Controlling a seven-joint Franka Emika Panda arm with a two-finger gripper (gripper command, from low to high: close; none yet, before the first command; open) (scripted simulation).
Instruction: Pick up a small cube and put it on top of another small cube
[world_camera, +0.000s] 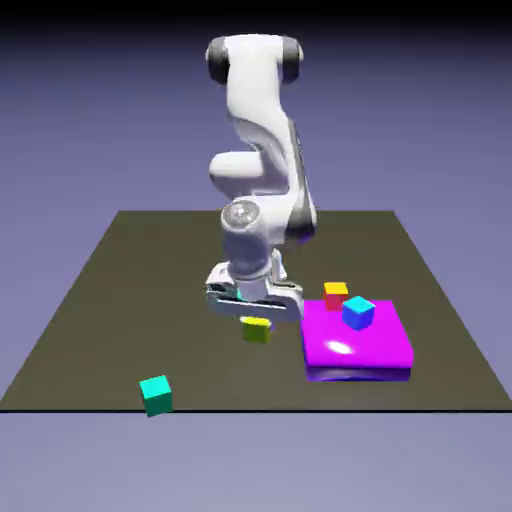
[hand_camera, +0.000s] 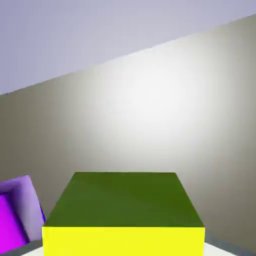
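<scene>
While the arm leans down over the table (world_camera: 120, 300) in the exterior view, the gripper (world_camera: 254, 312) sits low near table centre with a yellow cube (world_camera: 257, 329) directly under the hand, at its 6 o'clock. Cube looks to be between the fingertips and at or just off the surface; contact with the table can't be confirmed from here. Magenta block (world_camera: 357, 343) lies at the gripper's 3 to 4 o'clock, close by but apart. Blue cube (world_camera: 358, 312) sits on top of that block near its far edge. Red cube (world_camera: 336, 295) with a yellow top face stands on the table just behind the block, at roughly 11 o'clock from the blue cube. Teal cube (world_camera: 156, 395) rests alone near the front table edge, at 7 o'clock from the gripper, well apart from everything else.

Hand view: yellow cube (hand_camera: 123, 215) fills the bottom centre, large, one bright yellow face at the bottom and a darker olive face above it. It hides both fingertips, so pad contact isn't directly visible; from position the fingers read as clamped on it. Corner of the magenta block (hand_camera: 11, 220) shows at 8 o'clock, with a paler violet side face. Rest of the frame is table (hand_camera: 150, 110), with backdrop across the top from 10 to 2 o'clock
</scene>
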